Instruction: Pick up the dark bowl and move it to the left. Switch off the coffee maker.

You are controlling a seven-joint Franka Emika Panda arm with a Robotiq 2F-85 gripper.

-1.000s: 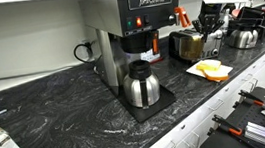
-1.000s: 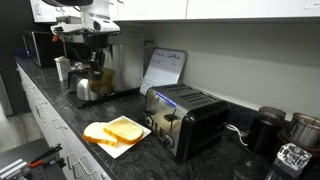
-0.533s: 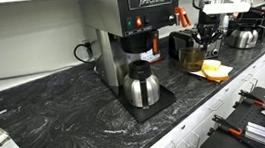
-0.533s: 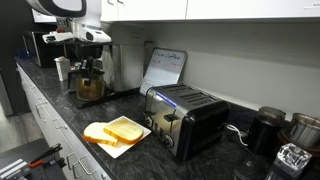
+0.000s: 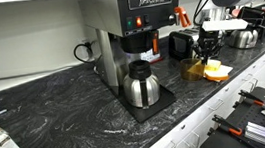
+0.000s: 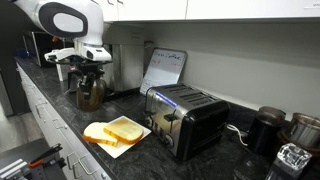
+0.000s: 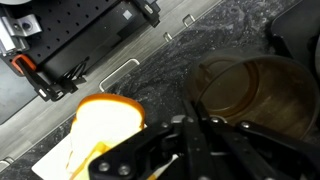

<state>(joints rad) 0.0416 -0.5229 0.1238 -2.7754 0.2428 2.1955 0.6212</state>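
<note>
Since its switch (image 5: pixel 138 23) glows orange, the coffee maker (image 5: pixel 131 19) at the left of the desk (image 5: pixel 66 112) reads as switched on, so that step looks undone; the steel carafe (image 5: pixel 140 85) sits beneath it at 6 o'clock. Off at the brewer's 4 o'clock, the dark bowl (image 5: pixel 194 69) hangs low near the desk edge, at about 7 o'clock of the end effector (image 5: pixel 208 47). The jaws are closed, apparently pinching the bowl's wall at the rim, a sensible hold for a deep vessel too wide to span. Whether its base touches the desk I cannot tell. The white plate (image 5: pixel 223 72) with toast lies just at the end effector's 5 o'clock, so any carry probably wants height. In the wrist view the bowl (image 7: pixel 245 90) sits at 1 o'clock of the end effector (image 7: pixel 192 125): round, deep, dark brown, glossy and seemingly empty.
</note>
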